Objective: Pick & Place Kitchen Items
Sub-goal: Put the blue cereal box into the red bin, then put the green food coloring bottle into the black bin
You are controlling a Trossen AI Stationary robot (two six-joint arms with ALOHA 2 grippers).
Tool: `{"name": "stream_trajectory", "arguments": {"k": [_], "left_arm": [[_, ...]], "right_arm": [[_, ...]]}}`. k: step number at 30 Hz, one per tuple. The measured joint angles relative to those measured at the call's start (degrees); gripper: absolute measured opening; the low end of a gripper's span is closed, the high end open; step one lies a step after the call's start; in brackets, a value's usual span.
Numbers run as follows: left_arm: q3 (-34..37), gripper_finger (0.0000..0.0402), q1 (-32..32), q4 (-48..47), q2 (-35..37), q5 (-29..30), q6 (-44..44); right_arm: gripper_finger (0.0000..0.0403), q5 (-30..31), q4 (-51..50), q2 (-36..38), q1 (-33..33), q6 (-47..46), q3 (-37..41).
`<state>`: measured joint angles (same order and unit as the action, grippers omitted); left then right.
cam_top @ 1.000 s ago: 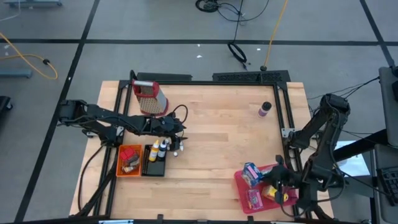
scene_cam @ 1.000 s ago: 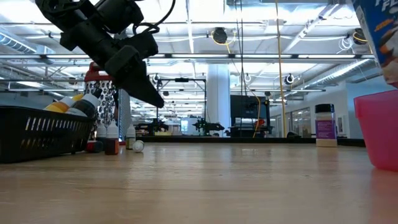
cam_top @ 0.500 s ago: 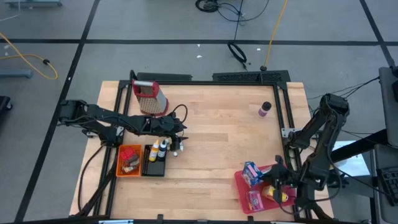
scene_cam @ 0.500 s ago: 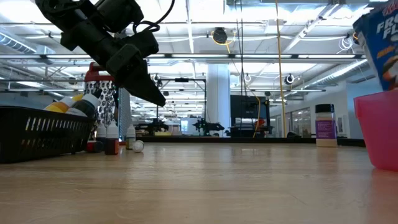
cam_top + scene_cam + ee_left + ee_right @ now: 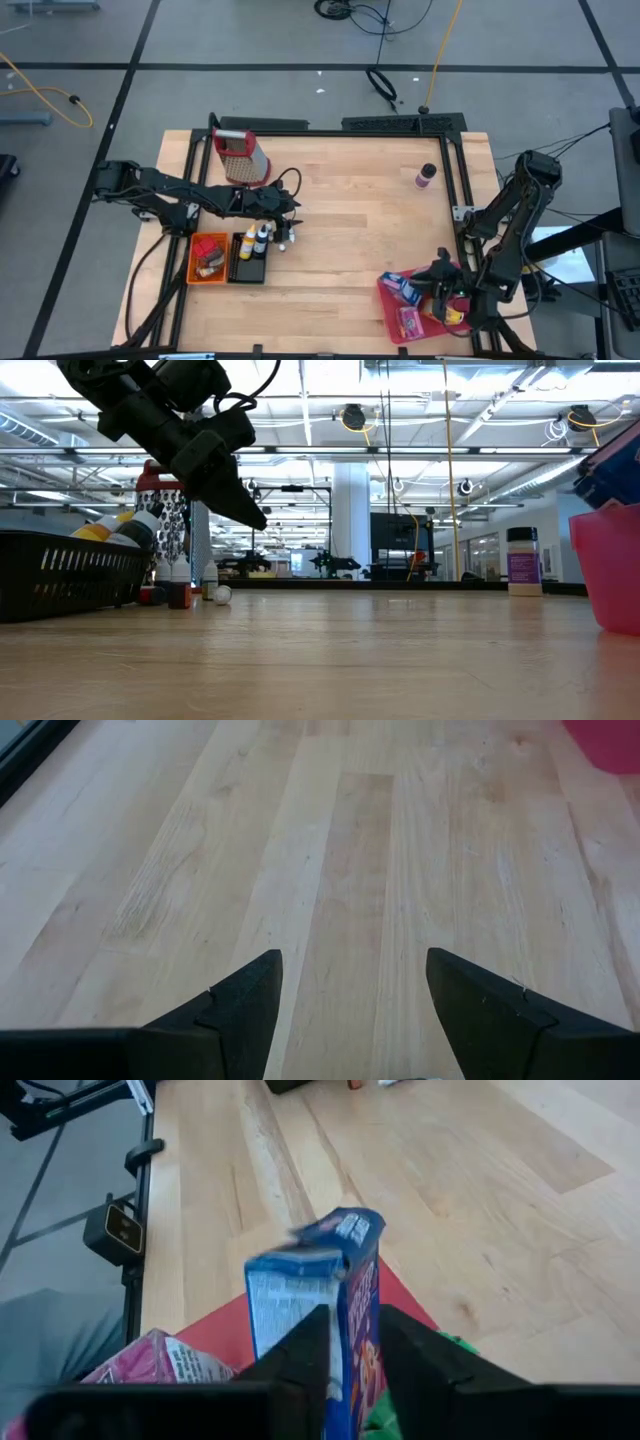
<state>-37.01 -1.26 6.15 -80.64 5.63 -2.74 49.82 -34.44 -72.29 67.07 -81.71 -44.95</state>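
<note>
Wooden tabletop (image 5: 350, 230) carries a pink bin (image 5: 392, 305) at its near right corner, where my high view shows a blue carton (image 5: 408, 291) tilted. Right wrist view alone shows the right gripper (image 5: 350, 1342) with fingers narrowly parted around that carton. Left gripper (image 5: 350, 982) hangs wide apart, empty, by the black basket (image 5: 247, 268).

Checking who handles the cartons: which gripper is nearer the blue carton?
Right. The right gripper is at the blue carton over the pink bin; the left gripper hovers far across the table.
</note>
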Motion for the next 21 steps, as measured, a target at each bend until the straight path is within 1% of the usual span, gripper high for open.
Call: {"name": "stream_trajectory", "arguments": {"k": [5, 9, 12, 16, 21], "left_arm": [[-0.02, 0.0253, 0.0, 0.01, 0.0, 0.0, 0.04], [-0.02, 0.0253, 0.0, 0.05, 0.0, 0.0, 0.68], [-0.01, 0.0253, 0.0, 0.07, 0.0, 0.0, 0.68], [-0.02, 0.0253, 0.0, 0.07, 0.0, 0.0, 0.7], [-0.02, 0.0253, 0.0, 0.08, 0.0, 0.0, 0.72]], "right_arm": [[0.0133, -0.2, 0.44, 0.38, -0.34, 0.05, 0.0], [0.0156, -0.54, 1.74, 2.28, -0.35, 4.41, 0.02], [0.0159, -0.51, 2.42, 5.17, -0.5, 7.65, 0.02], [0.015, -0.41, 2.96, 8.48, -1.53, 11.11, 0.02], [0.014, 0.14, 3.97, 10.01, -5.81, 16.1, 0.02]]}}
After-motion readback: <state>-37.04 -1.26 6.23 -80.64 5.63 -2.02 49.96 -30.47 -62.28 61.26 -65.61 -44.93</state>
